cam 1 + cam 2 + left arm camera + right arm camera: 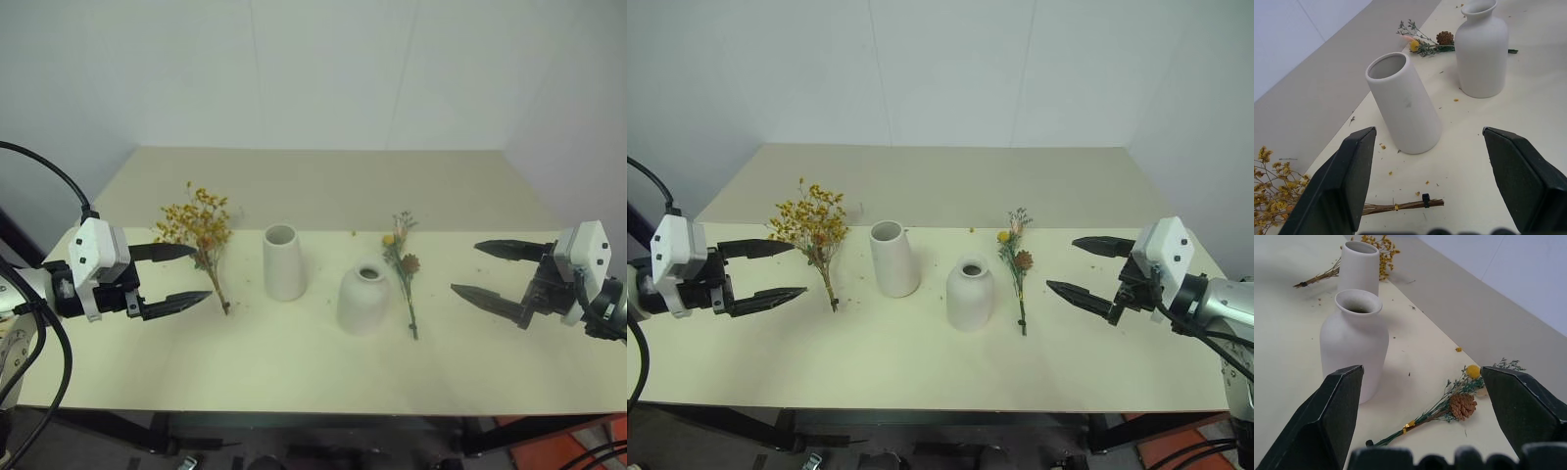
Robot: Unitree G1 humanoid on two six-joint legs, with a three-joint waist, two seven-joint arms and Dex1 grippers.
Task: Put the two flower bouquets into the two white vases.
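Both grippers, left [184, 275] and right [483, 268], hang spread and empty over the tabletop's [323, 372] side edges. Midway lie yellow bunch [199, 229], tall vase [283, 261], squat vase [363, 299], green sprig [403, 262], well apart, front edge bare.

The right gripper [1422, 421] holds its two black fingers [1327, 426] wide apart, nothing between them. Beyond them, on the pale table [1283, 303], stands a squat white vase [1354, 342] with a narrow neck, upright. Just behind it stands a taller white vase [1358, 267] with a wide mouth. Near the squat vase lies a green sprig bunch [1449, 404] — yellow ball, brown cone, stems tied with a gold band. A yellow-orange bunch [1376, 247] lies past the taller vase, toward the table's far edge, partly hidden.
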